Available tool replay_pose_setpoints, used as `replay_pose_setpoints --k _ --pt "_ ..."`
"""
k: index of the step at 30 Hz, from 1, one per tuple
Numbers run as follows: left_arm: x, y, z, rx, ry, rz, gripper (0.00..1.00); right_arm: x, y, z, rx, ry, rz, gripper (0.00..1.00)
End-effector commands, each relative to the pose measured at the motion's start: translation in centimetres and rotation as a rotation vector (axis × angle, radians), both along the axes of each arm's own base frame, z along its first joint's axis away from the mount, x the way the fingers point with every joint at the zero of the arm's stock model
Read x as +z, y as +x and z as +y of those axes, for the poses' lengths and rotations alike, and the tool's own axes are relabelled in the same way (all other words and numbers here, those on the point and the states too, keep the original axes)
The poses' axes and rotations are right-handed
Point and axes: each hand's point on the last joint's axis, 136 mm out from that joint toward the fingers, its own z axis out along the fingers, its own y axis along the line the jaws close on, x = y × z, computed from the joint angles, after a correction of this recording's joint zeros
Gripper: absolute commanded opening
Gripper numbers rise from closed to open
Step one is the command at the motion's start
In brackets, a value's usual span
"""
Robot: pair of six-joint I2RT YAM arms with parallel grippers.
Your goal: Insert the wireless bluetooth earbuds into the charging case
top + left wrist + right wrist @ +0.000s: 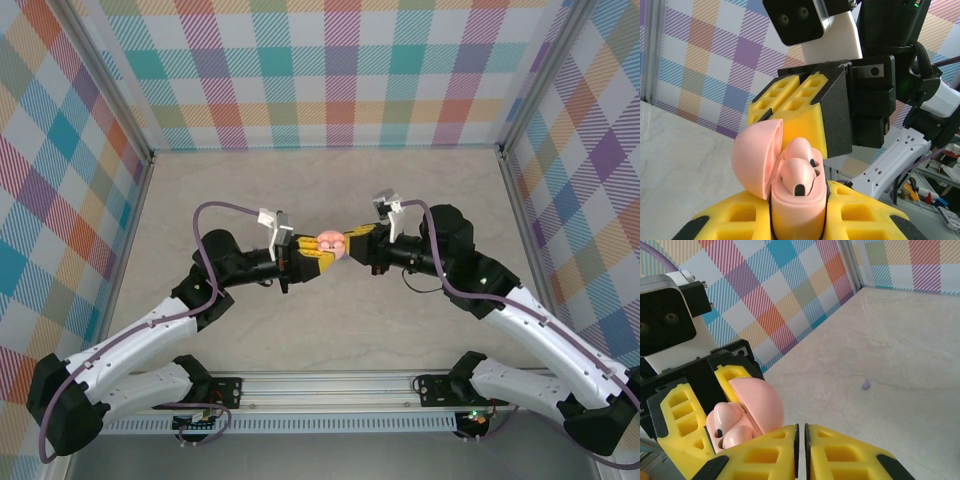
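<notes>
My left gripper is shut on a pale pink charging case, held upright above the table's middle. The case's lid stands open to the back. Two pale pink earbuds sit side by side in the case, their tops standing above its rim. My right gripper faces the left one from the right, its tips just beyond the case. In the right wrist view this gripper is shut with nothing between its pads, next to the open lid and the earbuds.
A tiny purple bud lies alone on the pale marble-look table. Checked walls close the table in at the back and on both sides. Both arms meet over the table's centre.
</notes>
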Motion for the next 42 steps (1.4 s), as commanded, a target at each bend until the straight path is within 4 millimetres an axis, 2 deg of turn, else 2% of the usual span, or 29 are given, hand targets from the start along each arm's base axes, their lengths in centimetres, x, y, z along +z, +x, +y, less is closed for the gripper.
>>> replay_pose_setpoints --k 1,4,10,16,20,22,26,29,32,36,42 --pt "-1.8 0.7 -0.8 0.011 0.061 0.081 0.16 4.4 -3.5 1.0 0.184 0.084 -0.119 0.14" --pt "-2.1 1.1 -0.8 0.029 0.079 0.091 0.15 4.3 -3.1 0.5 0.140 0.068 -0.130 0.15" --pt "-1.2 1.0 -0.7 0.033 0.071 0.072 0.15 2.1 0.2 -1.7 -0.062 -0.048 -0.072 0.17" --pt "-0.3 0.7 -0.6 0.027 0.068 0.046 0.15 1.2 1.5 -2.7 -0.049 -0.026 0.007 0.17" --pt "-0.5 1.7 -0.6 0.076 0.095 0.060 0.15 0.5 2.5 -3.3 -0.083 -0.050 0.029 0.19" --pt "-1.7 3.7 -0.3 0.175 0.153 0.106 0.16 -0.2 3.1 -3.8 -0.130 -0.084 0.039 0.20" --pt "-5.1 9.8 1.2 0.433 0.271 0.269 0.19 -2.5 4.7 -5.5 -0.249 -0.183 0.077 0.21" --pt "-7.7 13.8 1.8 0.498 0.301 0.431 0.18 -3.9 4.8 -6.1 -0.280 -0.222 0.102 0.23" --pt "-10.5 16.9 1.7 0.532 0.366 0.515 0.15 -4.9 4.7 -6.5 -0.296 -0.238 0.121 0.25" --pt "-14.3 20.5 1.7 0.567 0.450 0.602 0.16 -6.6 4.8 -6.7 -0.298 -0.273 0.153 0.26" --pt "-20.0 24.1 0.8 0.539 0.557 0.760 0.16 -7.5 4.4 -5.9 -0.244 -0.273 0.183 0.27"
